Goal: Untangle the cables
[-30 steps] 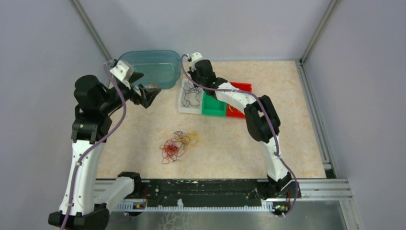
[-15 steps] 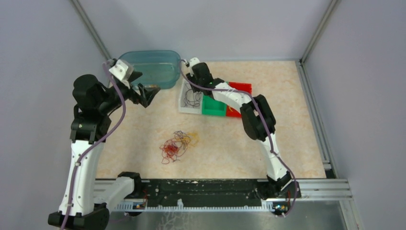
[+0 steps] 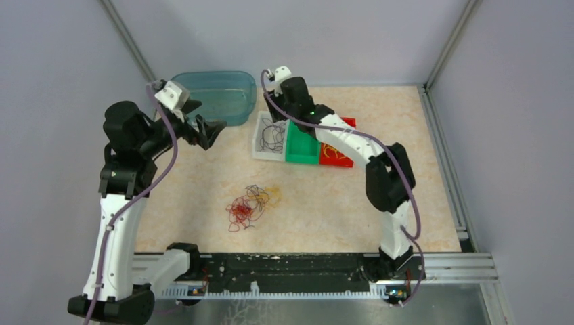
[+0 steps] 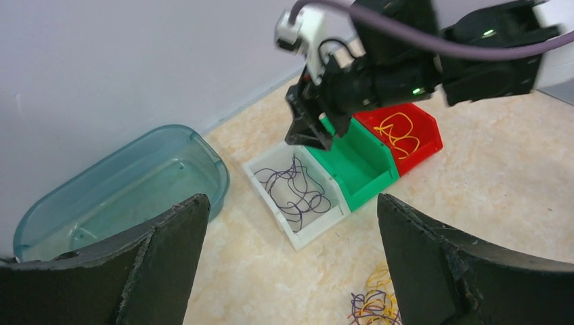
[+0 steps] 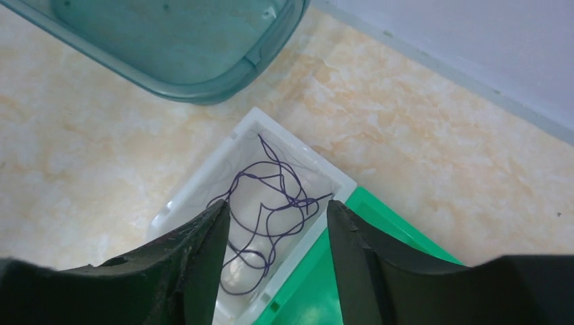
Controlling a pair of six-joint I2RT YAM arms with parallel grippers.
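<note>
A tangle of thin red, yellow and dark cables (image 3: 248,204) lies mid-table, and its edge shows low in the left wrist view (image 4: 373,309). One dark cable (image 5: 265,203) lies loose in the white bin (image 3: 260,150). A yellow cable (image 4: 397,131) rests in the red bin (image 3: 345,123). My right gripper (image 5: 275,207) hangs open just above the white bin with nothing between its fingers; it also shows in the top view (image 3: 279,124) and the left wrist view (image 4: 308,133). My left gripper (image 3: 212,128) is wide open and empty in the air left of the bins (image 4: 291,200).
An empty green bin (image 3: 302,147) sits between the white and red ones. A teal plastic tub (image 3: 212,95) stands at the back left, close to the left gripper. Grey walls enclose the table on three sides.
The right gripper has opened and let the dark cable drop into the white bin, then lifted slightly, its elbow swinging right. The left arm has barely moved.
</note>
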